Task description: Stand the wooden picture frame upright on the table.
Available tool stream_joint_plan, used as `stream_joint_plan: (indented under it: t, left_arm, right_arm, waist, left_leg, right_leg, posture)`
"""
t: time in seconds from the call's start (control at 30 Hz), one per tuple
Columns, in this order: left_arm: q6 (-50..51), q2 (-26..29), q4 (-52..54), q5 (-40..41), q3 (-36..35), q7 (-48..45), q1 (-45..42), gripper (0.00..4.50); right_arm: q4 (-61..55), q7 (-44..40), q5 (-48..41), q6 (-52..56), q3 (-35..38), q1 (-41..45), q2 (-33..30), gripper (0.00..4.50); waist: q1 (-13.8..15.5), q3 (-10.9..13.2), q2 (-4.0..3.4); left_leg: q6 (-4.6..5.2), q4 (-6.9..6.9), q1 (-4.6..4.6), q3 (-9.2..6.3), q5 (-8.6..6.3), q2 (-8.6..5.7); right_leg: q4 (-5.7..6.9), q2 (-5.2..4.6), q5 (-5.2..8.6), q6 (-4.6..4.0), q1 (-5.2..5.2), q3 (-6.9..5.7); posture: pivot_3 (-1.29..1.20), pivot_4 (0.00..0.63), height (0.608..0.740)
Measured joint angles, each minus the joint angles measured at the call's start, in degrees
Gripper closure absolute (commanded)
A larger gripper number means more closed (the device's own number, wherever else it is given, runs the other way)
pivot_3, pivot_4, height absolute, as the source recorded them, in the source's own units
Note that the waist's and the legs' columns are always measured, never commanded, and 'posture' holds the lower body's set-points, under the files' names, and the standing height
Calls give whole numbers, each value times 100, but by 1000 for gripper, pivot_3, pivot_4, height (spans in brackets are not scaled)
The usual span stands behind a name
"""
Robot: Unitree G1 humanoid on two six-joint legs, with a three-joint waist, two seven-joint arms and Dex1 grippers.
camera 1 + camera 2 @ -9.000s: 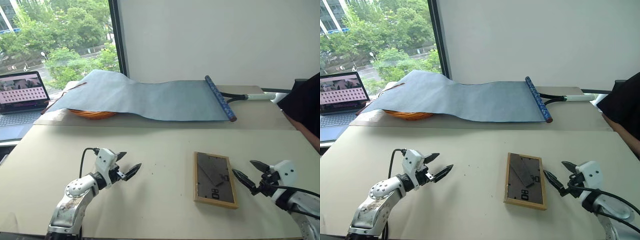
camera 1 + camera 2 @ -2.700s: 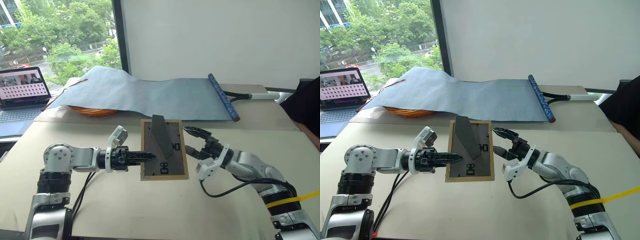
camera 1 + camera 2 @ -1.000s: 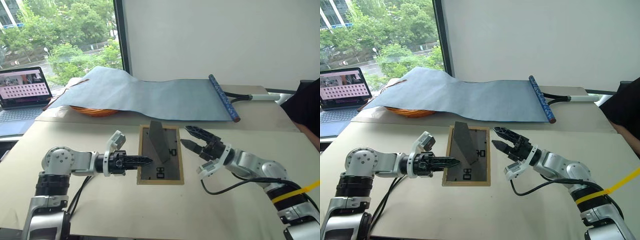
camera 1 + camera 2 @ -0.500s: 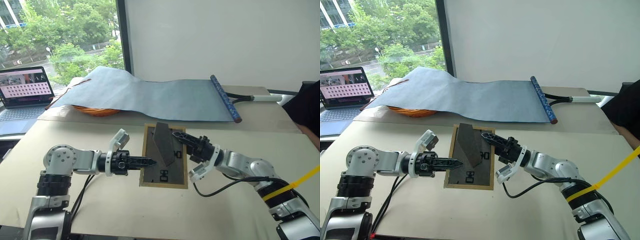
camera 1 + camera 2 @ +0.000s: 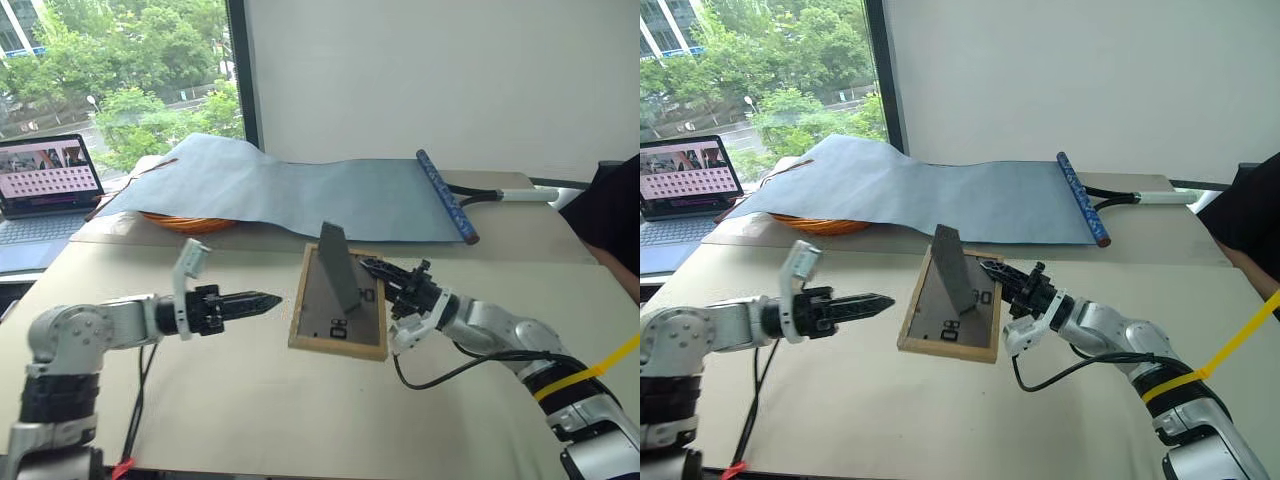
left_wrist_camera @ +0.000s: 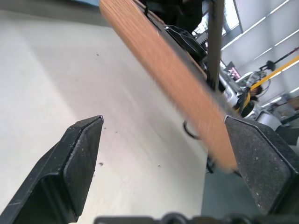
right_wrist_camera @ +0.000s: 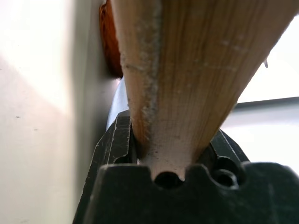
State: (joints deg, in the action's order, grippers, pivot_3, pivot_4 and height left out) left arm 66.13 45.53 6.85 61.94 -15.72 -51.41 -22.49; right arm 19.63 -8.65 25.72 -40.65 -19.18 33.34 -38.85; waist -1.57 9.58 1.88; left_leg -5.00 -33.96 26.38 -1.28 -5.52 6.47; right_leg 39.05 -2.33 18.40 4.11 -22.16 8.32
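Left eye view: right end effector (image 5: 385,276) pinches wooden picture frame (image 5: 340,317) edge; left end effector (image 5: 268,299) spread, empty.

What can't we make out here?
- Wooden picture frame: painted face turned away from the head views.
- Digits on its back: partly behind the easel leg.
- Orange thing: mostly under the blue-grey sheet.
- Right gripper, shut on the frame: the wrist view's wood blocks the fingertips.

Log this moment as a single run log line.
wooden picture frame: tilted, easel leg out | right gripper: shut on frame's right edge | left gripper: open, clear of frame | table
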Motion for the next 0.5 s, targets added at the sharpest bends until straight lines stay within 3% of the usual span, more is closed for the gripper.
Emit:
stream_joint_plan:
  t: [0.13, 0.23, 0.37, 0.5]
  left_arm:
    - [-593, -62, 344, -313, -37, -103, 347, 0]
    - [-958, -244, 622, -450, -31, -94, 551, 0]
    - [-1238, -302, 791, -626, -14, -30, 588, 0]
    - [-1461, -318, 894, -819, 103, -20, 676, 0]
  right_arm:
    - [-408, -2053, -2554, 1906, 165, -273, 478, 3286]
    - [-768, -2879, -4159, 4095, 545, -315, 708, 3286]
    - [-939, -3139, -5320, 6270, 1138, -33, 708, 3286]
    - [-759, -3256, -5919, 8010, 1474, 392, 698, 3286]
  waist:
    - [28, 2, -1]
    - [69, 5, -3]
    - [83, 5, -4]
    - [71, 5, -4]
  left_leg:
    - [0, 0, 0, -11, 4, 0]
    - [0, 0, 1, -12, 9, 0]
    - [2, 2, 1, -12, 10, 0]
    - [2, 10, 1, -11, 10, 0]
  right_leg:
    - [0, -1, 0, 0, 8, -14]
    - [4, -1, -2, -3, 2, -17]
    - [4, -1, -2, -5, -3, -18]
    - [4, 0, 3, -12, -10, -17]
  posture:
    - [0, 150, 698]
    - [0, 150, 698]
    - [0, 150, 698]
    - [0, 150, 698]
